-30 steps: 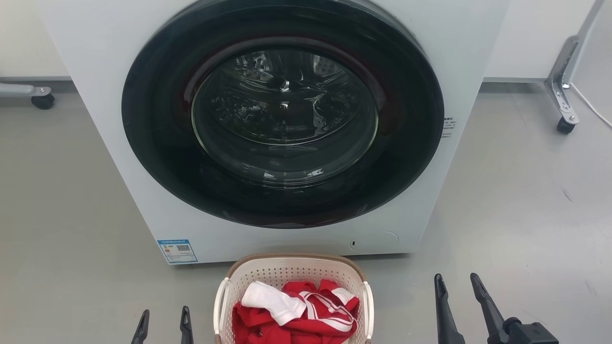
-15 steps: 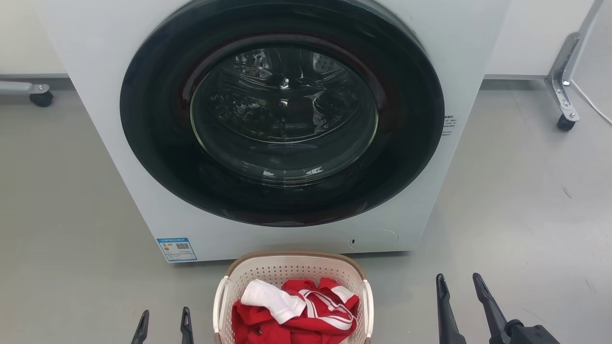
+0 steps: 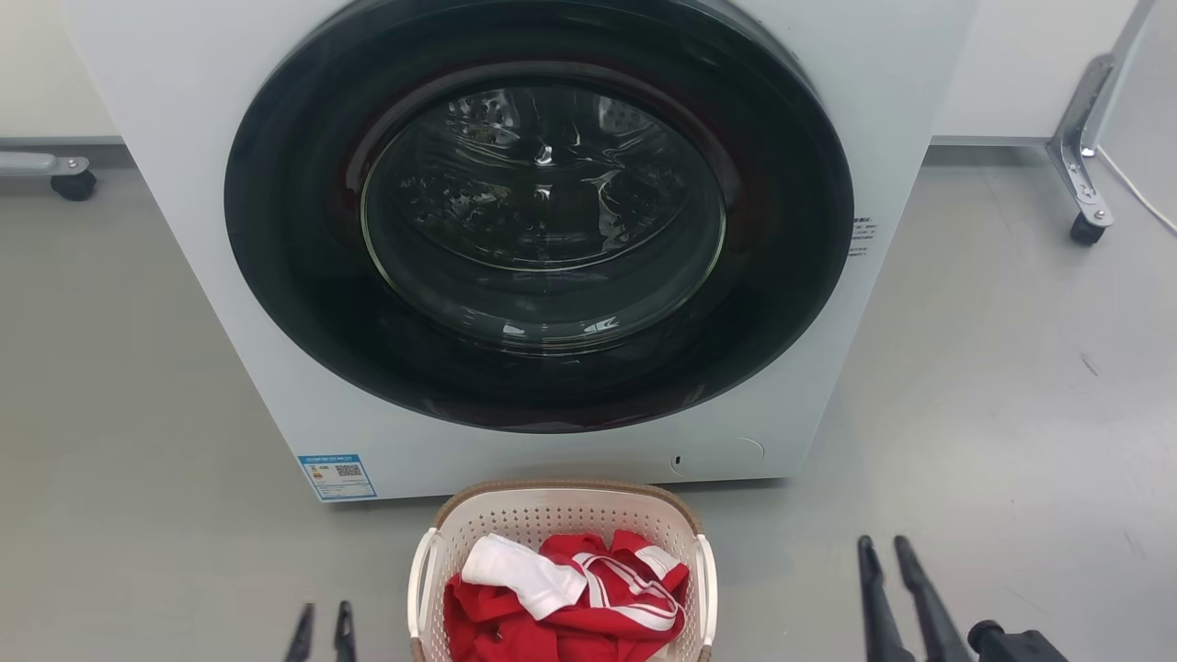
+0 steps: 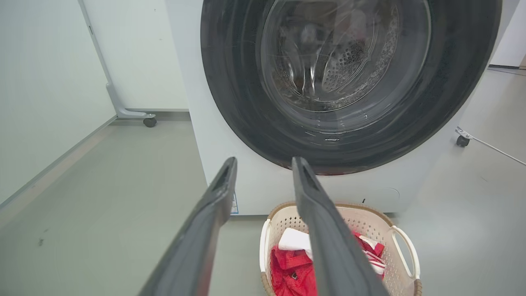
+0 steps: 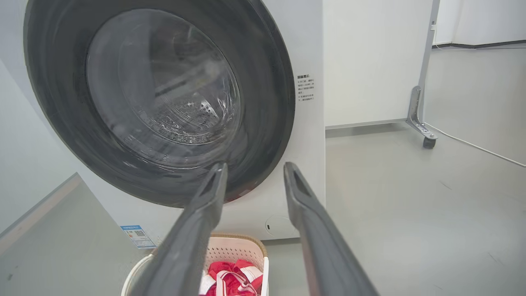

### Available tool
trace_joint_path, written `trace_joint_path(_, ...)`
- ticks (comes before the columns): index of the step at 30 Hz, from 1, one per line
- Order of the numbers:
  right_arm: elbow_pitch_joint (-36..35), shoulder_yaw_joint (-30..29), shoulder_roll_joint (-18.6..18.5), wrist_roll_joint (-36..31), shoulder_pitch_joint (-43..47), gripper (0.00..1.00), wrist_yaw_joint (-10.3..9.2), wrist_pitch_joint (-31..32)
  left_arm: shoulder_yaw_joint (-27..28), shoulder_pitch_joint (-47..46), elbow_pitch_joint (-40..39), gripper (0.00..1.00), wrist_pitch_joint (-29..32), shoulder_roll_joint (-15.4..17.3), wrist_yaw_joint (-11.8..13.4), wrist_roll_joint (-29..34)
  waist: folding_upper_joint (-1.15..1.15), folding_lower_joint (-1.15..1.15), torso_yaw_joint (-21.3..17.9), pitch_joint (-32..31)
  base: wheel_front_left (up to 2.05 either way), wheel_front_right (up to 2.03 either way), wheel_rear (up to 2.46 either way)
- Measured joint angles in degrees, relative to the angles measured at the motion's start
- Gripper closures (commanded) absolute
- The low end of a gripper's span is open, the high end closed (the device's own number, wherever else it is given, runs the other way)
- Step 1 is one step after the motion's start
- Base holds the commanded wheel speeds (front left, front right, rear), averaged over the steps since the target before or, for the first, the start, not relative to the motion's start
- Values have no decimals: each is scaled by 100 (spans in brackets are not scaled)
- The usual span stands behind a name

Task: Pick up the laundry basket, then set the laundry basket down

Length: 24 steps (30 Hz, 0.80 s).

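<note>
Cream-white perforated plastic laundry basket [image 3: 552, 517] with a brown woven-look rim sits on the grey floor [image 3: 965, 386]. Its far edge is just in front of the base of the big white front-loading washer [image 3: 165, 165]. The washer's round dark glass door [image 3: 542, 211] is closed and rises directly behind the basket. Crumpled red clothes [image 3: 552, 630] with white stripes and a white cloth [image 3: 519, 570] lie inside the basket.

The left gripper [image 3: 325, 611] is near the basket's left white loop handle [image 3: 418, 579], fingers parted and holding nothing. The right gripper [image 3: 883, 547] is farther out from the right handle [image 3: 708, 579], fingers likewise apart and empty.

A blue label [image 3: 337, 475] marks the washer's lower left corner. A castered metal leg [image 3: 1085, 221] stands well off to the right.
</note>
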Motion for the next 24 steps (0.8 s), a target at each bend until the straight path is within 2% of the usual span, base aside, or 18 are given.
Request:
trace_joint_path(9,248,-89,3,247,78,100,64,60,23,-7,250,100,83,-23,-58,-205,0,0,-7,2,0,0,0)
trace_joint_path(24,410,-458,22,1522,-44,100,286,416,242,-179,422,100,424,-53,-282,-1588,0,0,-26,-2,0,0,0)
